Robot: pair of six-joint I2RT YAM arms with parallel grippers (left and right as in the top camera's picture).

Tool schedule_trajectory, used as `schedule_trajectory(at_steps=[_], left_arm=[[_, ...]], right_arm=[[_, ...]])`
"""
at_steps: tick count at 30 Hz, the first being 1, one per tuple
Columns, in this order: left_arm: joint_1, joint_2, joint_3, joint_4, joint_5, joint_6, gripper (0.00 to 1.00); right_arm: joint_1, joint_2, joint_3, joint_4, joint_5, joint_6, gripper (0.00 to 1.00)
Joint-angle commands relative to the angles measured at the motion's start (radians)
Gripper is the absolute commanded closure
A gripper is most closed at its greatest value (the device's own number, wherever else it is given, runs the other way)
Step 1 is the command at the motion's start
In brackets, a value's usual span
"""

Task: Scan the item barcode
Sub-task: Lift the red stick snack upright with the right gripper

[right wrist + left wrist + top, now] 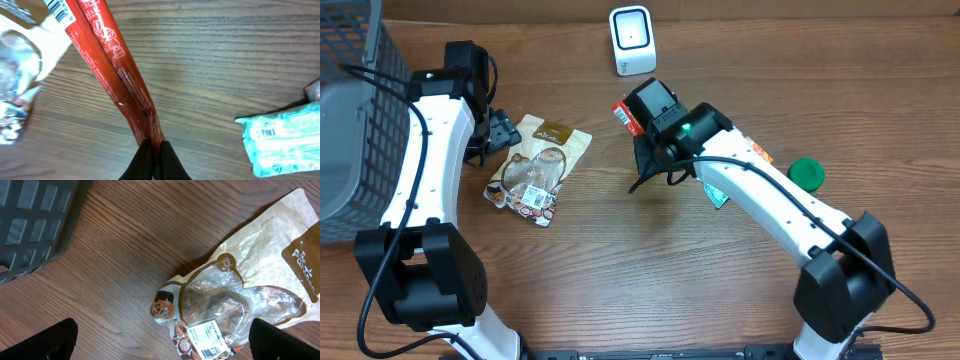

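**Overhead view.** The scanner (632,40) stands at the top centre of the table (620,260). The right arm reaches in from the lower right towards the centre, just below the scanner. One end of the red packet (624,115) shows at the upper left edge of its wrist, apart from the scanner. A teal packet (715,195) lies partly under this arm, and a green lid (806,175) sits to the right of it. The left arm runs up the left side. Its left gripper (500,130) is just beside the upper left corner of a snack bag (540,165), which lies flat at left centre. A basket (350,100) fills the upper left corner.

**Right wrist view.** The right gripper (152,152) is clamped on the lower tip of the red packet at the bottom centre. Its fingers are pressed together with only the thin wrapper between them. The packet slants away to the upper left. A barcode (57,11) is visible at the top left edge, on the upper end of the red packet.

**Left wrist view.** The left fingers (45,342) stand wide apart at the two bottom corners and hold nothing. The snack bag lies between and beyond them, its white label at the bottom edge.
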Motion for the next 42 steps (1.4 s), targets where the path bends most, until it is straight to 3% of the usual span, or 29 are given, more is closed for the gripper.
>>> schedule_trajectory(at_steps=[1,12,19,42], left_arm=[[-0.007,-0.008,0.017,0.001,-0.010,0.000,0.00],[-0.007,-0.008,0.017,0.001,-0.011,0.000,0.00],[-0.007,-0.008,0.017,0.001,-0.010,0.001,0.00],[-0.007,-0.008,0.017,0.001,-0.010,0.000,0.00]], right_arm=[[0.010,-0.122,0.020,-0.008,-0.040,0.073,0.96],[0.010,-0.348,0.020,-0.058,-0.212,0.074,0.96],[0.010,-0.354,0.020,-0.171,-0.205,0.069,0.96],[0.010,-0.354,0.020,-0.180,-0.137,0.066,0.96]])
